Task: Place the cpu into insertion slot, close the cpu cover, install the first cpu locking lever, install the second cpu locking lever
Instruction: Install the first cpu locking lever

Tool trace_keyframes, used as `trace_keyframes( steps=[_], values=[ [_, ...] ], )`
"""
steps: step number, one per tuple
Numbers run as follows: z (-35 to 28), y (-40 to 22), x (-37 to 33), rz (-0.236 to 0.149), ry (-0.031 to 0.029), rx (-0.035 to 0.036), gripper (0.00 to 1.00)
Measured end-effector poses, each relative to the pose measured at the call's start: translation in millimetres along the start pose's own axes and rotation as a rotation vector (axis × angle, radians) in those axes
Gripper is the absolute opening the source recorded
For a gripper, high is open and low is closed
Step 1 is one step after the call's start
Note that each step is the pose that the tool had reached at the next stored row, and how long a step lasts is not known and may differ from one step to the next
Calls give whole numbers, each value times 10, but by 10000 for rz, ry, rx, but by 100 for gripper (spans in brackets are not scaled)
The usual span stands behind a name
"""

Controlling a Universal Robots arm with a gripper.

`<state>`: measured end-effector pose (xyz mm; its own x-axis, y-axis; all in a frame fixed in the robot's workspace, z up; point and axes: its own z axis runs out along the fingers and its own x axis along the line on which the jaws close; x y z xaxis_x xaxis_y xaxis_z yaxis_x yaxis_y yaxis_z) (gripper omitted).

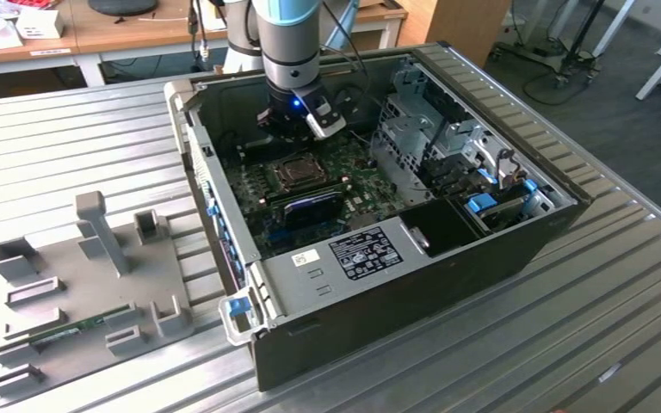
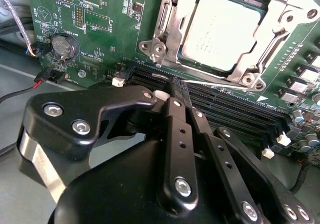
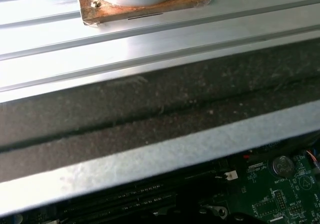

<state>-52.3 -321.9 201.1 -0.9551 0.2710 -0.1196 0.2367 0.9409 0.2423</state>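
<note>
In the second wrist view the cpu (image 2: pixel 220 31) lies flat in the insertion slot (image 2: pixel 165 53), its silvery top facing up. The shiny cpu cover (image 2: pixel 176 26) is folded down around it. A thin metal locking lever (image 2: pixel 225 84) runs along the socket edge nearest my gripper. My gripper (image 2: pixel 176 91) is shut, its black fingers (image 2: pixel 179 129) pressed together, with the tips right by that lever's end, over the memory slots. In the exterior view the gripper (image 1: pixel 288 131) hangs inside the open computer case, just behind the insertion slot (image 1: pixel 299 172).
Long black memory slots (image 2: pixel 240 111) lie between the gripper and the socket. A coin battery (image 2: pixel 65 46) and loose wires sit nearby on the board. A drive cage (image 1: pixel 423 129) stands at the exterior view's right. The case wall (image 3: pixel 150 149) rises close by, and a grey fixture plate (image 1: pixel 78 275) lies on the slatted table.
</note>
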Motion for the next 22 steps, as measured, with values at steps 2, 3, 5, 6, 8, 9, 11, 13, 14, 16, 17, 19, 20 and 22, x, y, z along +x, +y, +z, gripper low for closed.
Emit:
trace_keyframes(
  steps=[2,3,5,6,8,9,11,13,14,16,17,19,20,22],
  values=[
    [0,0,0,0,-2,6,10],
    [0,-1,0,-1,-3,10,10],
    [-1,-9,-2,-3,-6,20,10],
    [-2,-14,-4,-5,-7,28,10],
    [-4,-24,-6,-7,-11,41,10],
    [-5,-28,-7,-9,-13,49,10],
    [-3,-31,-8,-8,-15,58,10],
    [1,-33,-8,-11,-18,68,10],
    [2,-33,-8,-13,-18,74,10],
    [3,-34,-8,-14,-18,75,10],
    [3,-34,-7,-13,-18,74,10],
    [5,-34,-7,-3,-22,76,10],
    [7,-34,-7,32,-30,78,10],
    [11,-33,-6,143,-57,92,10]
  ],
)
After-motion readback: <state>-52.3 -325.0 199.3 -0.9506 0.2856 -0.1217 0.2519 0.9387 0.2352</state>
